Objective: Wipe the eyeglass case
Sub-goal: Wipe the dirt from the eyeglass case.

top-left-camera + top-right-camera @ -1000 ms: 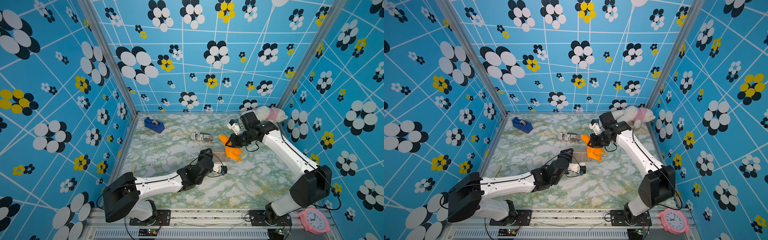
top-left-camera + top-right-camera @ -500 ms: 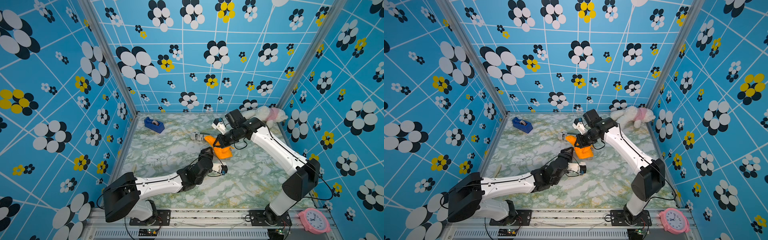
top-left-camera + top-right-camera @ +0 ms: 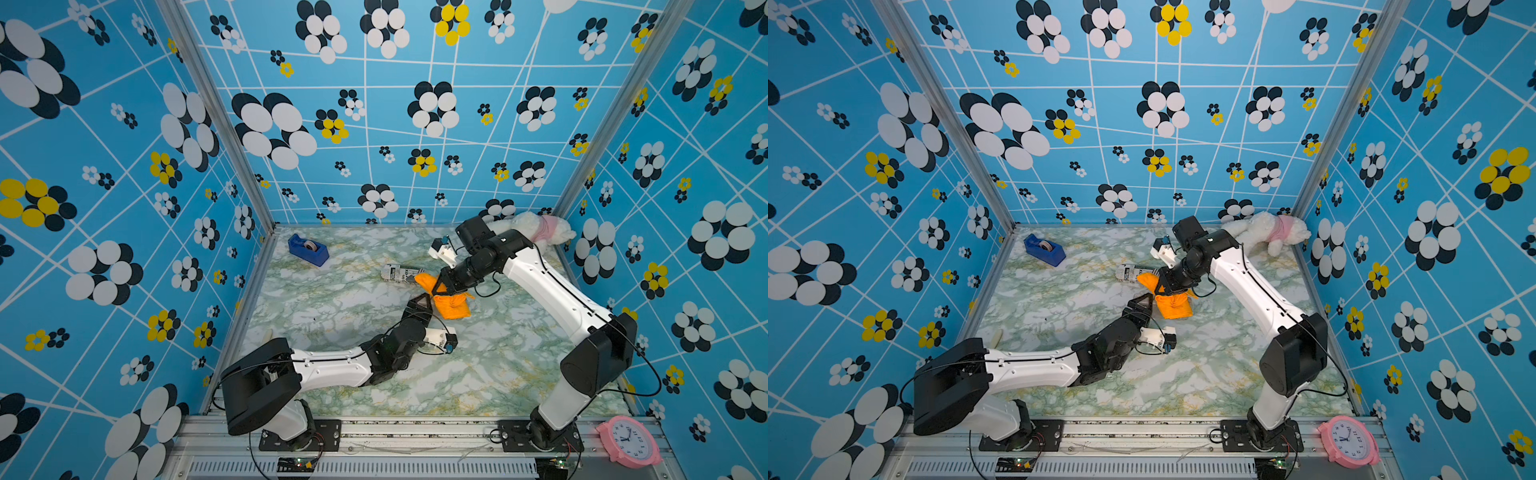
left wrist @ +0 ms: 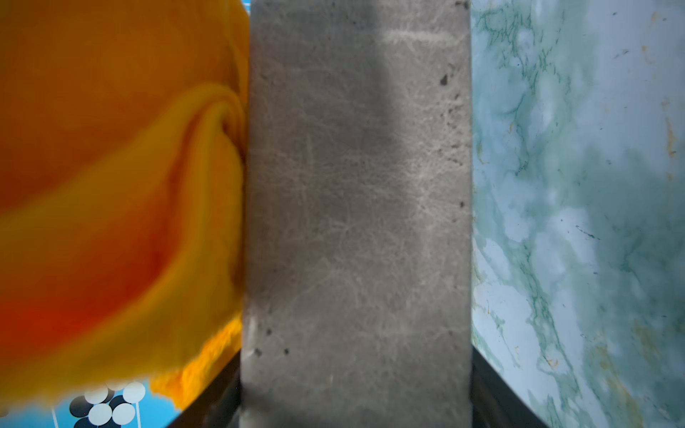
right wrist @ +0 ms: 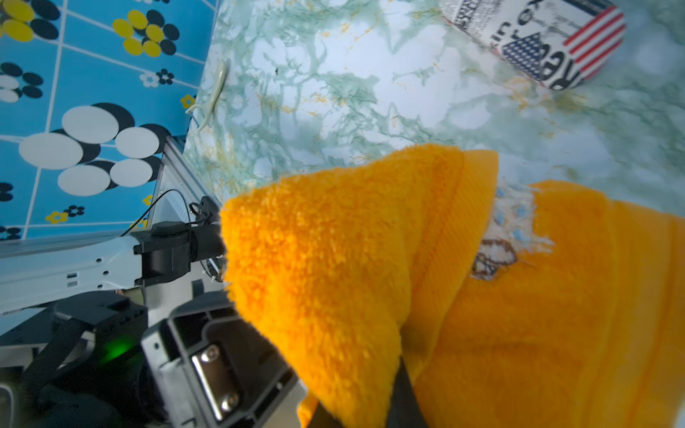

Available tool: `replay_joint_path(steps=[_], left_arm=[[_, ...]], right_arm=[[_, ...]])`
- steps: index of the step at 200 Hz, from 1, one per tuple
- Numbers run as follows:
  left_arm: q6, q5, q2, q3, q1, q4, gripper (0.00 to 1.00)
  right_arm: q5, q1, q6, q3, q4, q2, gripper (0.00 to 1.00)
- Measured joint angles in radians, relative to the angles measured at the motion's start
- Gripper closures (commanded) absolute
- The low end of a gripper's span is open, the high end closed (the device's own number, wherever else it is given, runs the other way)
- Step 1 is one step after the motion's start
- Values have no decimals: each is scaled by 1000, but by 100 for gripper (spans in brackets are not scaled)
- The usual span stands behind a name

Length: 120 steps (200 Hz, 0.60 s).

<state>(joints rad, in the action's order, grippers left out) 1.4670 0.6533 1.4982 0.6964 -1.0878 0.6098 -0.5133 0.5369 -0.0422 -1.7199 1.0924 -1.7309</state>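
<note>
Left gripper (image 3: 420, 305): jaws part-open, clamped on grey eyeglass case (image 4: 356, 207). Case position: touching orange towel (image 3: 453, 308), on its left-arm side. Right gripper (image 3: 439, 289): jaws fully closed, pinching the towel's upper folds.

Over the last second the right arm (image 3: 540, 282) swung inward from the right side of the table (image 3: 332, 299), its wrist moving toward the middle. This uncovered more of the white plush toy (image 3: 536, 226) in the back corner. The orange cloth (image 3: 451, 307) in the right end effector (image 3: 437, 291) travelled with it, from overlapping one end of the grey eyeglass case (image 3: 422, 300) to pressed against its side. Its upper fold came to overlap the end of the newsprint-printed case (image 3: 399, 273).
</note>
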Motion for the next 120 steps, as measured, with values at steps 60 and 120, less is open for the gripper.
replay_joint_path(steps=[60, 120], left_arm=[[-16, 21, -4, -3, 6, -25, 86], [-378, -17, -178, 62, 49, -293, 87]], right_arm=[[-57, -193, -3, 201, -57, 105, 100], [-68, -361, -123, 426, -187, 340, 100]])
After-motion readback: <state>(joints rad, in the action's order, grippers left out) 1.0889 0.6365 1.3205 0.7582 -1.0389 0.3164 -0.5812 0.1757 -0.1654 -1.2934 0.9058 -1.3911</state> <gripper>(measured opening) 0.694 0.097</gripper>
